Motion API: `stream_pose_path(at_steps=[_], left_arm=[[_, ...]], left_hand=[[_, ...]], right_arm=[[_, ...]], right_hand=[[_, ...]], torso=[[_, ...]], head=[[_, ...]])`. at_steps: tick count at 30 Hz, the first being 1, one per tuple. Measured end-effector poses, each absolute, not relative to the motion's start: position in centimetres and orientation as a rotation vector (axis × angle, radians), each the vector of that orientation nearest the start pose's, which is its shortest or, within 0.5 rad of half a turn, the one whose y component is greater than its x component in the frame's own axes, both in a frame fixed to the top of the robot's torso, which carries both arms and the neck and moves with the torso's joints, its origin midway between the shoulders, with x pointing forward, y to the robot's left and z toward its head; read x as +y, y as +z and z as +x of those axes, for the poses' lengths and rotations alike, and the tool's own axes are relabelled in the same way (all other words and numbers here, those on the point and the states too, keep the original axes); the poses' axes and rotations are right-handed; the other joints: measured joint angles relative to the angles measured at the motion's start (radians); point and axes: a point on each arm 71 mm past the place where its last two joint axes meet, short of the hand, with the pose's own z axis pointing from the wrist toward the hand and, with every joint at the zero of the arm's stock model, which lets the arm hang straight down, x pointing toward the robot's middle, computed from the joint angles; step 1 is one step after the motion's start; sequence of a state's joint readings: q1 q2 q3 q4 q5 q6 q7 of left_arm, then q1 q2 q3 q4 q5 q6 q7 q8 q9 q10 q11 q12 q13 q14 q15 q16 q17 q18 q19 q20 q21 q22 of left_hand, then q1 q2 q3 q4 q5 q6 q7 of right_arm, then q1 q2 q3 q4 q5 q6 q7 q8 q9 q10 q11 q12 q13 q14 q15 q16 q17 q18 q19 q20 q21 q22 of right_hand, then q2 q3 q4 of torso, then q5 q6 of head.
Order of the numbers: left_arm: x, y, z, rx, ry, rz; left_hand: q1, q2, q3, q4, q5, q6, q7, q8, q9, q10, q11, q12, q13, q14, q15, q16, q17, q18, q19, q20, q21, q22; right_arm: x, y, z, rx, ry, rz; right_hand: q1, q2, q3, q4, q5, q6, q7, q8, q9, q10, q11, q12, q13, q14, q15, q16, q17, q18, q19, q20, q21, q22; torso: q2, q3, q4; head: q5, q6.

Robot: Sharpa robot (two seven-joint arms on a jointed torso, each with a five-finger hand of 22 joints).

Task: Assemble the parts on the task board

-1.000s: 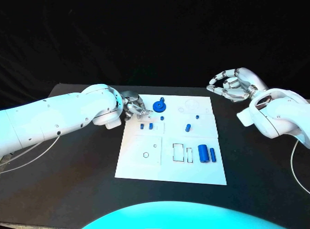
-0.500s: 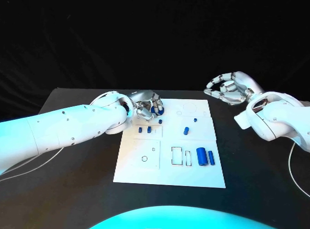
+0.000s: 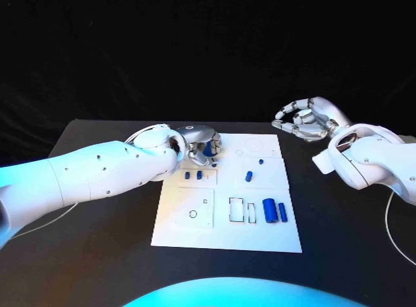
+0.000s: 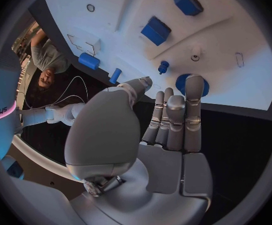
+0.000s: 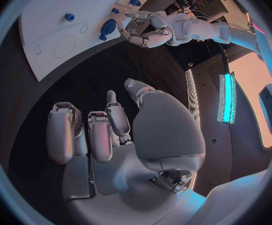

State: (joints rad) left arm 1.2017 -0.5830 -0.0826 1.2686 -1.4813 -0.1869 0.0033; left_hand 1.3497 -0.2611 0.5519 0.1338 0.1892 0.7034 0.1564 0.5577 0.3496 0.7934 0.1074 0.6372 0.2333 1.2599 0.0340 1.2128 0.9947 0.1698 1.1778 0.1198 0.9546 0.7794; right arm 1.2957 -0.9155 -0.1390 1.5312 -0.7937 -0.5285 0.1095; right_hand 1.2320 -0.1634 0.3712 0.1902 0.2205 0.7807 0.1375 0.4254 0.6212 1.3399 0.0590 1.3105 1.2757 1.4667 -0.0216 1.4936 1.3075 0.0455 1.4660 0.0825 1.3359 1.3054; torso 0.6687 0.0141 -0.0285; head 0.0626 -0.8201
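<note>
The white task board (image 3: 254, 236) lies in the middle of the black table. My left hand (image 3: 201, 144) is over its far left corner, fingers stretched out, their tips at a blue round part (image 4: 187, 82) that they partly hide; the thumb stays off it. A small blue peg (image 4: 163, 66) stands just in front of it. Two small blue blocks (image 3: 193, 174), another peg (image 3: 249, 176) and two blue cylinders (image 3: 274, 210) lie on the board. My right hand (image 3: 305, 119) hovers past the far right corner, loosely curled and holding nothing.
Outlined slots (image 3: 237, 208) and a small ring mark (image 3: 194, 212) show on the board's near half. Bare black table (image 3: 97, 256) surrounds the board. The right wrist view shows the left hand (image 5: 142, 27) at the board's edge (image 5: 48, 30).
My left hand has moved from beside the board's far left corner onto it and now covers the blue round part. The right hand has hardly moved.
</note>
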Motion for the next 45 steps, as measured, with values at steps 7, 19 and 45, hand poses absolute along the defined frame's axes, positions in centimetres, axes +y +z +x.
stream_pose_path(at_steps=[7,19,45], left_arm=[[12.7,-22.2,51.5,1.807,-0.68,0.392],[12.3,-22.7,51.7,1.853,-0.646,0.427],[11.9,-23.3,51.8,1.877,-0.635,0.435]], left_hand=[[-0.001,-0.001,-0.008,0.003,0.0,0.01,0.004,-0.002,-0.005,-0.004,0.004,-0.002,-0.006,0.0,0.0,0.007,-0.007,0.0,0.0,0.0,0.01,0.013],[0.009,0.009,-0.008,0.003,0.0,0.026,0.007,-0.018,-0.016,-0.003,0.004,-0.007,-0.014,0.004,0.004,0.03,0.001,0.0,0.012,0.002,0.047,0.053],[0.049,0.041,0.054,-0.032,-0.004,0.092,0.001,-0.06,-0.043,0.079,-0.011,-0.037,-0.047,0.059,-0.009,0.109,0.045,-0.032,0.063,-0.002,0.167,0.186]], right_arm=[[-24.4,-16.3,49.2,1.529,0.926,0.428],[-24.3,-16.3,49.2,1.53,0.929,0.427],[-24.2,-16.3,49.2,1.53,0.932,0.426]], right_hand=[[0.0,0.0,0.003,0.003,0.0,0.0,0.0,0.0,0.0,-0.004,-0.004,0.0,-0.002,0.0,0.0,0.0,0.001,0.0,0.0,0.0,-0.004,-0.002],[0.0,0.0,0.003,0.003,0.0,0.0,0.0,0.0,0.0,-0.004,-0.004,0.0,-0.002,0.0,0.0,0.0,0.0,0.0,0.0,0.0,-0.004,-0.002],[0.0,0.0,0.003,0.003,0.0,0.0,0.0,0.004,-0.001,-0.003,-0.003,0.0,-0.002,0.0,0.0,0.0,0.0,0.0,0.0,0.0,-0.004,-0.002]], torso=[[0.0,0.0,0.0006],[0.0,0.0003,0.001],[0.0,0.0006,0.0018]], head=[[-0.002,-0.002],[-0.003,-0.004],[-0.006,-0.012]])
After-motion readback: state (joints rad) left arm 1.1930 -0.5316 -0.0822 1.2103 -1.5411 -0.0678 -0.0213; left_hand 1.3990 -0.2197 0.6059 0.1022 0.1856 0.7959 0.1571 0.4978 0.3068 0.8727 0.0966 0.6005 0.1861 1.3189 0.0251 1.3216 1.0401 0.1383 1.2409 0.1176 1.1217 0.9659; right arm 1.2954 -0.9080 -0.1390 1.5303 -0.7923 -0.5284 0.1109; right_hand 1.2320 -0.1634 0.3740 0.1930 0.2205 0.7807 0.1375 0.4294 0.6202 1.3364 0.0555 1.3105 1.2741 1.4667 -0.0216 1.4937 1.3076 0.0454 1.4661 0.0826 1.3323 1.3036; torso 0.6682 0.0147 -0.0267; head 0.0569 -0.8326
